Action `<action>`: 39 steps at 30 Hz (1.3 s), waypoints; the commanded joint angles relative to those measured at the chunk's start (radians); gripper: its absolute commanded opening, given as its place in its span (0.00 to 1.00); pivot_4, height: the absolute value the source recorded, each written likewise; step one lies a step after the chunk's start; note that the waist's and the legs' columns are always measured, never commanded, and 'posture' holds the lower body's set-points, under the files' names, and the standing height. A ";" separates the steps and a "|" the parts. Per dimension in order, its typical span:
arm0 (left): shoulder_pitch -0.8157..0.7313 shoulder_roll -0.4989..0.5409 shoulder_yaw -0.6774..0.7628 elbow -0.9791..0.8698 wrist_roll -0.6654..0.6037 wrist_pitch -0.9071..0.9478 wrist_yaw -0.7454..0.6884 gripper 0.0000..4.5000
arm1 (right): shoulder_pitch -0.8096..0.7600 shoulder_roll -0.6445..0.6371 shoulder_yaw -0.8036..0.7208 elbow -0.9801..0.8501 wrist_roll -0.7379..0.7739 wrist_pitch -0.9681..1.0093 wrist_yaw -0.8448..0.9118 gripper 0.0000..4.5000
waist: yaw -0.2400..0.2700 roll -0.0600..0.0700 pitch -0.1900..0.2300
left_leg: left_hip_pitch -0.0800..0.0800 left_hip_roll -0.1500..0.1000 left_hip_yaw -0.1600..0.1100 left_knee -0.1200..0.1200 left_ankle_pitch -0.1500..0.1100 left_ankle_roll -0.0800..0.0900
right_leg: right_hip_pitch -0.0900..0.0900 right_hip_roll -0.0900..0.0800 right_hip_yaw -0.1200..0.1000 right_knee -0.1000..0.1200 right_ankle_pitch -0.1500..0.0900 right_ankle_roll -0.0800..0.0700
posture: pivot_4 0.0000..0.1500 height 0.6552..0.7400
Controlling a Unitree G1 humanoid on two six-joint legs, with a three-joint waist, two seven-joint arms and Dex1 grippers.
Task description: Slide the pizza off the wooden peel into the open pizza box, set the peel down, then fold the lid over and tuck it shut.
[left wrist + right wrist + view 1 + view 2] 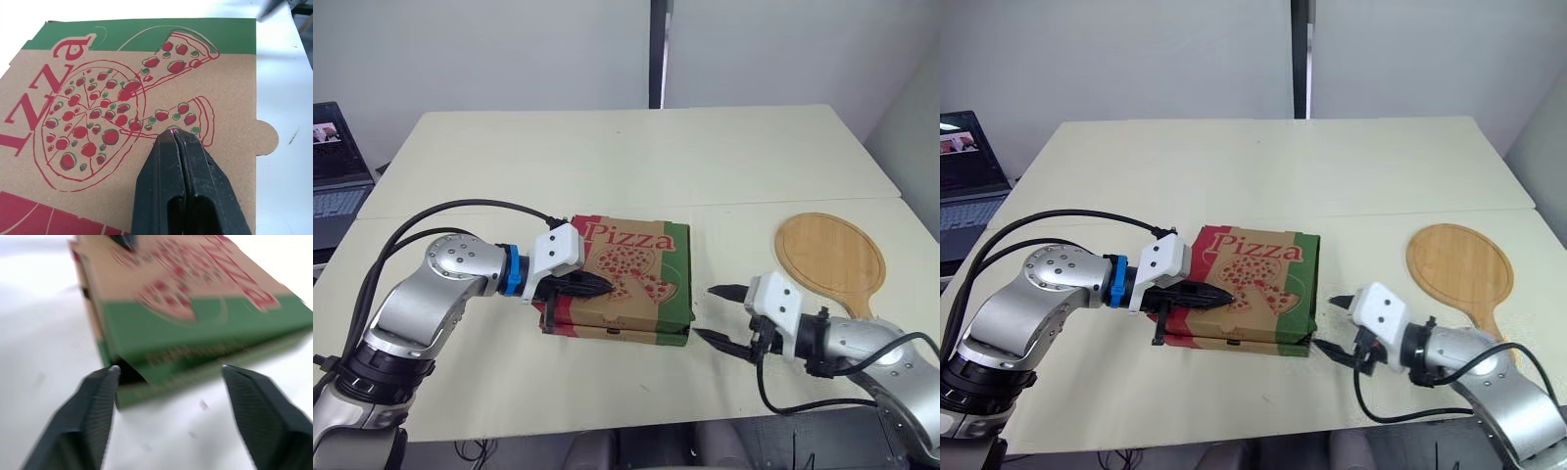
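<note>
The pizza box [628, 279] lies with its lid down in the middle of the table, printed "Pizza" in red with a green edge. My left gripper [603, 287] is shut, its tips resting on the lid's printed pizza [98, 117]. My right gripper [704, 311] stands open just off the box's green side [195, 318], level with the table and touching nothing. At that side a small gap shows under the lid's corner [131, 374]. The round wooden peel [829, 257] lies flat on the table to the right, bare.
A round tab [266, 138] sticks out from the lid's edge. A laptop [333, 166] sits beyond the table's left edge. The cream table [636, 157] stretches bare behind the box.
</note>
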 commanded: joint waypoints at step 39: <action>0.033 0.009 0.003 -0.004 0.014 -0.001 0.009 0.00 | -0.121 -0.044 0.032 0.069 0.000 -0.048 0.082 0.01 | -0.001 0.000 0.000 | -0.001 0.000 -0.001 0.000 0.000 0.000 | 0.000 0.000 -0.001 0.000 0.000 0.000 | 1.00 1.00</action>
